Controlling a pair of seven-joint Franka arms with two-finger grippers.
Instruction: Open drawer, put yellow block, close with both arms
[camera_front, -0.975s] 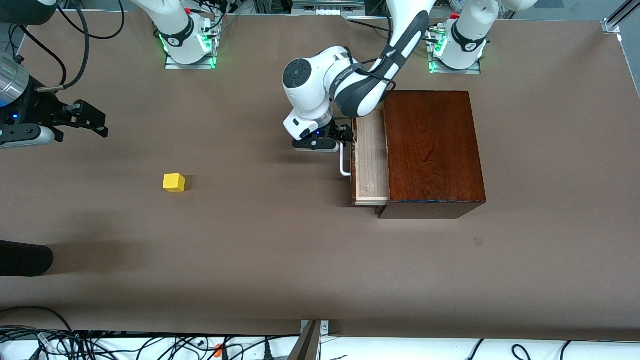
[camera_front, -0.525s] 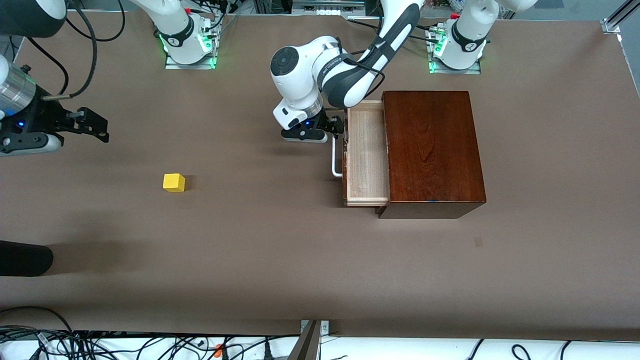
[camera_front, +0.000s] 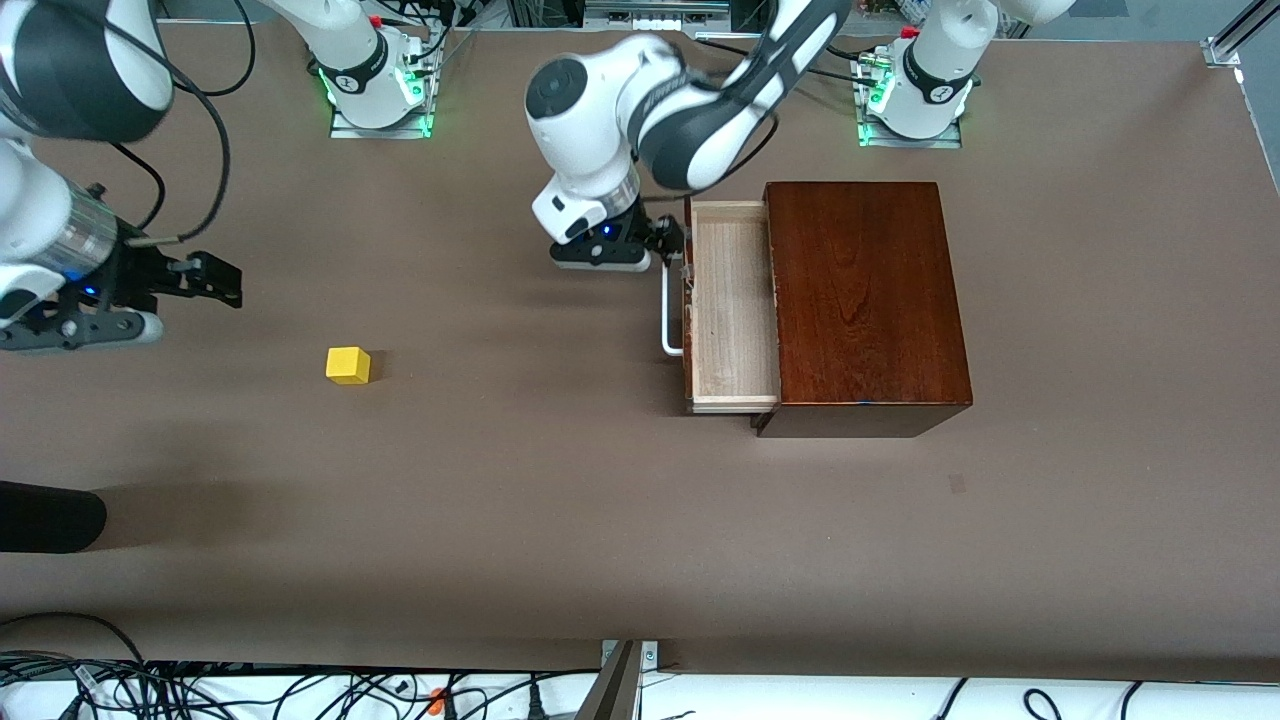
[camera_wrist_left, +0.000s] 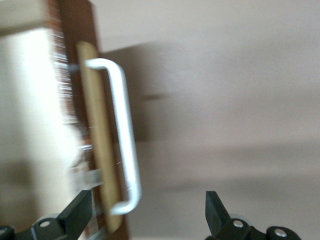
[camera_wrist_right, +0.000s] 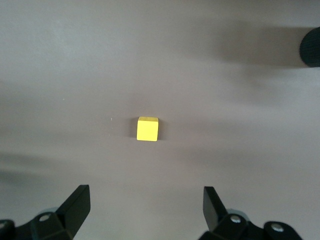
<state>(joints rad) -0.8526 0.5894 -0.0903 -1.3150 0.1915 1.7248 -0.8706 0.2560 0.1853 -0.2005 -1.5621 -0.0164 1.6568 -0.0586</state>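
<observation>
The dark reddish-brown box (camera_front: 865, 300) stands near the left arm's base. Its drawer (camera_front: 730, 310) is pulled out toward the right arm's end, and the pale tray is empty. The white handle (camera_front: 668, 322) also shows in the left wrist view (camera_wrist_left: 125, 145). My left gripper (camera_front: 672, 243) is open above the end of the handle that is farther from the front camera; that handle end lies below its jaws (camera_wrist_left: 148, 212), untouched. The yellow block (camera_front: 348, 365) sits on the table. My right gripper (camera_front: 222, 280) is open and empty, in the air with the block (camera_wrist_right: 147, 129) ahead of it (camera_wrist_right: 145, 207).
A black rounded object (camera_front: 50, 515) lies at the table's edge at the right arm's end, nearer the front camera than the block; it also shows in the right wrist view (camera_wrist_right: 311, 47). Cables (camera_front: 200, 690) run along the front edge.
The drawer has slid farther out toward the right arm's end. My left gripper moved with the handle and then rose slightly. My right gripper has moved closer to the yellow block.
</observation>
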